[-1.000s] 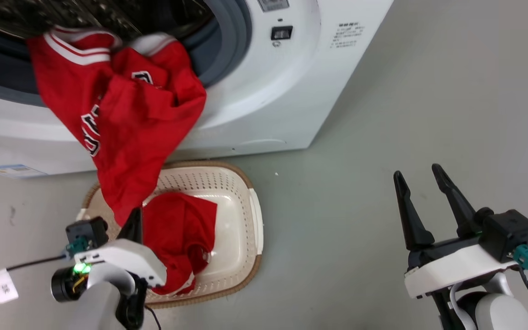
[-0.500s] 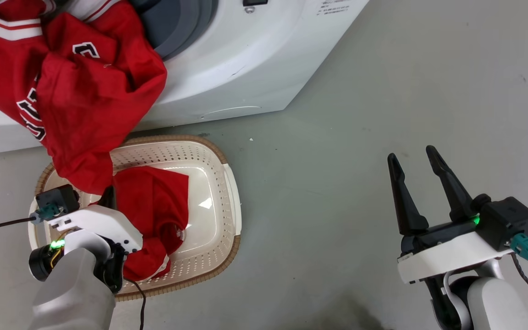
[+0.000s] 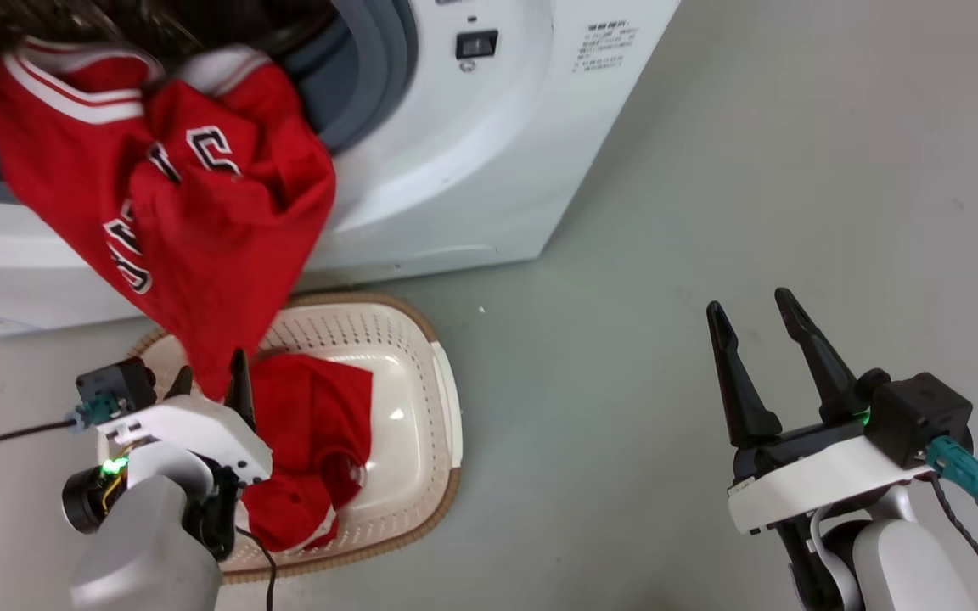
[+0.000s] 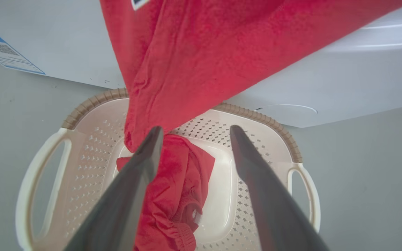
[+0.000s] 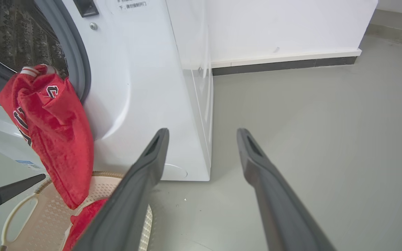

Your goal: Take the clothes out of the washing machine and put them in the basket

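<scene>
The washing machine (image 3: 455, 187) stands with its porthole open. The jersey (image 3: 200, 246) drapes over the gasket lip: its collar end lies inside the drum and the rest hangs down the front panel, its lowest fold dangling above the basket (image 3: 425, 365). The basket sits on the floor directly below the porthole, probably so that cloth pulled out drops into it. A second red garment (image 3: 311, 441) lies bunched inside. The left gripper (image 4: 194, 129) hovers over the basket, fingers spread and pinching nothing; the jersey's lowest fold hangs at one fingertip, outside the gap. The right gripper (image 3: 748, 303) waits well apart over bare floor, fingers spread, empty.
</scene>
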